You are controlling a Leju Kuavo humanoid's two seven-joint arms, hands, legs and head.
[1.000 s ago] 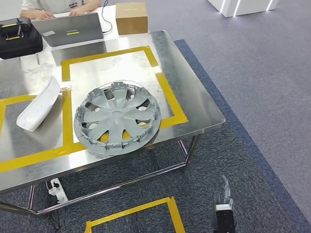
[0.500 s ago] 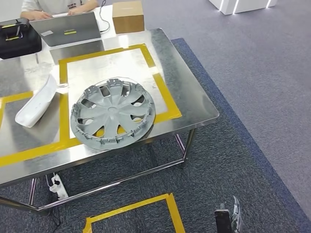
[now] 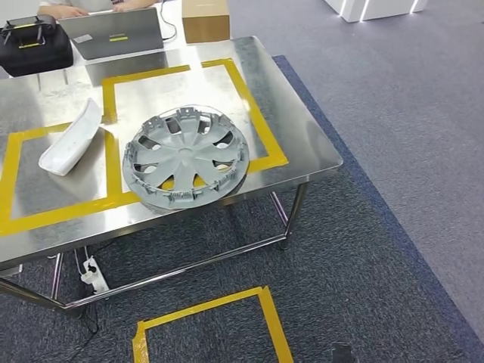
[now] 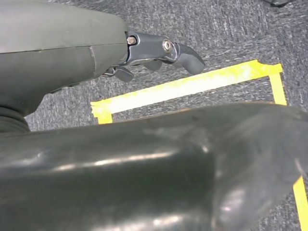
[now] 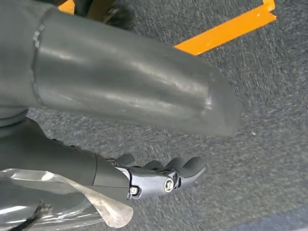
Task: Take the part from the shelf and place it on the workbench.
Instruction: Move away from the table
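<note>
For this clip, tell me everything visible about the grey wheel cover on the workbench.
The wheel cover is a round, matte grey disc that looks like plastic, with broad spokes fanning from a plain hub, openings between them and small clips along its rim. It lies flat on the steel workbench, across the yellow tape near the front edge. The white curved part lies apart from it, and no hand touches it.

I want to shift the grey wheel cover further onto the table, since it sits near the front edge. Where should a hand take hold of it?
Probably at the rim of the wheel cover, on the near side facing the robot. It lies flat on the steel table, its near rim close to the table's front edge, so that side looks easiest to reach. Its spoke openings offer a second hold from above.
</note>
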